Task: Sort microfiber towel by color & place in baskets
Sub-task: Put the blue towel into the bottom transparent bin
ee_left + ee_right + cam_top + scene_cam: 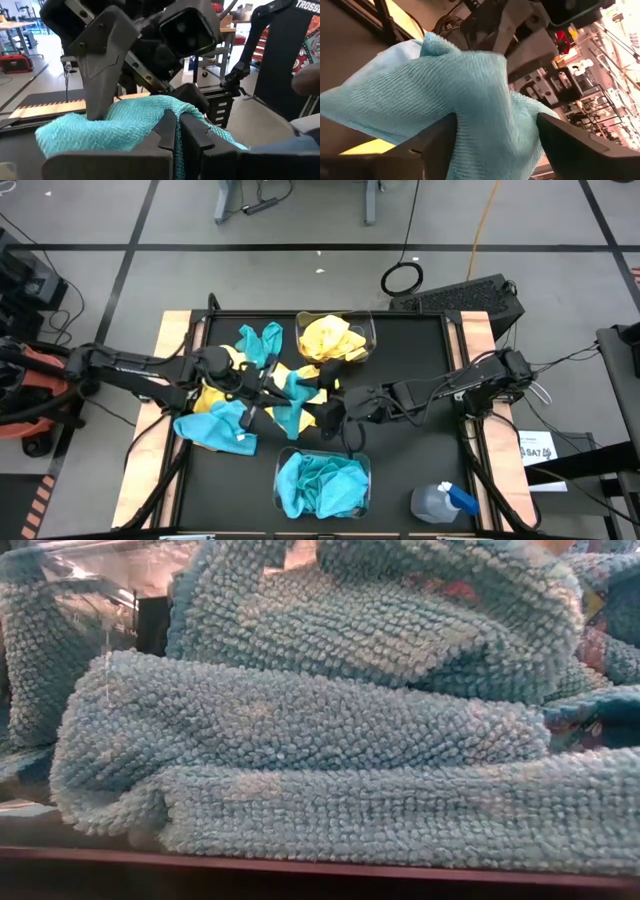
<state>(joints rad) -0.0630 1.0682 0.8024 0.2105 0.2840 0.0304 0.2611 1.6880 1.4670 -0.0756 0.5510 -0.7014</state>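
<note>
Black tabletop (410, 470), wood side edges, grey floor; "TROSSEN" on far arm. Mid-table turquoise towel (292, 412): left gripper (176, 131) fingers pinched on it, right gripper (495, 137) fingers spread around it.

Lying at the near right corner of the black table mat (400, 450): a clear plastic spray bottle with a blue trigger (443, 502), tipped toward the mat's edge. Beyond the mat's far right corner, on the grey floor: a black keyboard-like slab (465, 296) and a coiled black cable loop (401, 278). Right of the mat, past its wooden border: a white printed paper sheet (540, 452).
</note>
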